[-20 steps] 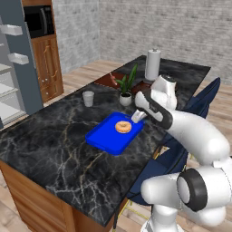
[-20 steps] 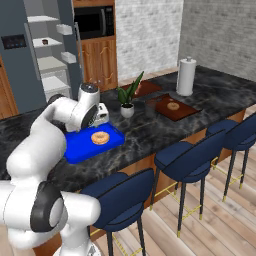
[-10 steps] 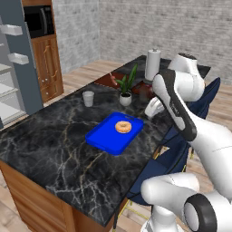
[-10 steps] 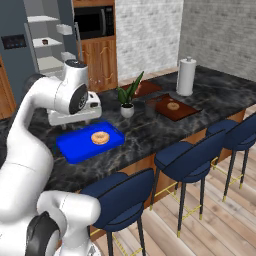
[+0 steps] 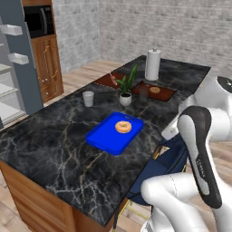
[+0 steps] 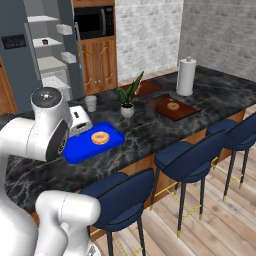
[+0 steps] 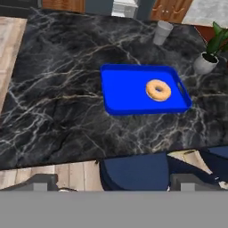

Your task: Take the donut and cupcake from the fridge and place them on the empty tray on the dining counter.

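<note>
— Jaws?
— Spread wide, gripping nothing, raised over the worktop (image 7: 58,120) edge.
— Donut (image 7: 158,90)?
— Lying in the blue tray (image 7: 124,91), ahead of the jaws.
— Cupcake?
— Possibly that dark speck (image 6: 45,42) on a fridge (image 6: 30,55) shelf, far beyond; too small to confirm.

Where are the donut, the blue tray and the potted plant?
donut (image 5: 123,127): left base view, on its glazed ring.
tray (image 7: 124,91): hand view, bare blue floor left of the donut.
potted plant (image 6: 127,111): right base view, on its white pot.
</note>
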### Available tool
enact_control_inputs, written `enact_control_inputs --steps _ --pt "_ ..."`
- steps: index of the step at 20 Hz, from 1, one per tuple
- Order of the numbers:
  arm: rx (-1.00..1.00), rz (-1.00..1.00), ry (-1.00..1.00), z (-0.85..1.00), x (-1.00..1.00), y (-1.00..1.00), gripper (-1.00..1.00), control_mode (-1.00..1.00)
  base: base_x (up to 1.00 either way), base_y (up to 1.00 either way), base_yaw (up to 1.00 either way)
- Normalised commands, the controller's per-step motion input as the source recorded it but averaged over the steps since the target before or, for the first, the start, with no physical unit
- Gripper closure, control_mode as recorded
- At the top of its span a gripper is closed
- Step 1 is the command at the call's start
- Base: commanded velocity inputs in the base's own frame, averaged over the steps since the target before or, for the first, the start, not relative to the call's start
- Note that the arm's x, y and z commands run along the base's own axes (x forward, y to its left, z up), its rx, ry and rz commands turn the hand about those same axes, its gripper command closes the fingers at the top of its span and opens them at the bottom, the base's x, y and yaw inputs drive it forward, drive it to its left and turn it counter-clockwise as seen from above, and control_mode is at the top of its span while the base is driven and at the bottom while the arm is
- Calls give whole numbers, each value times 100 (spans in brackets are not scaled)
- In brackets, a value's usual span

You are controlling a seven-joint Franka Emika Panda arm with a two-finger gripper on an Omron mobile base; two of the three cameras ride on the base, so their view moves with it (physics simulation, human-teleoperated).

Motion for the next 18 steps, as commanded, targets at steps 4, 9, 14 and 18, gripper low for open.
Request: enact_control_inputs --steps 4,9,14,18 --pt "0 0 -29 12 -100 -4 -100 -100 0 0 0" --pt "0 0 -14 34 -60 0 -100 -100 0 0 0" --pt "0 -1 -1 2 13 0 -100 -100 0 0 0" --pt "0 0 0 0 13 0 -100 100 16 0 0"
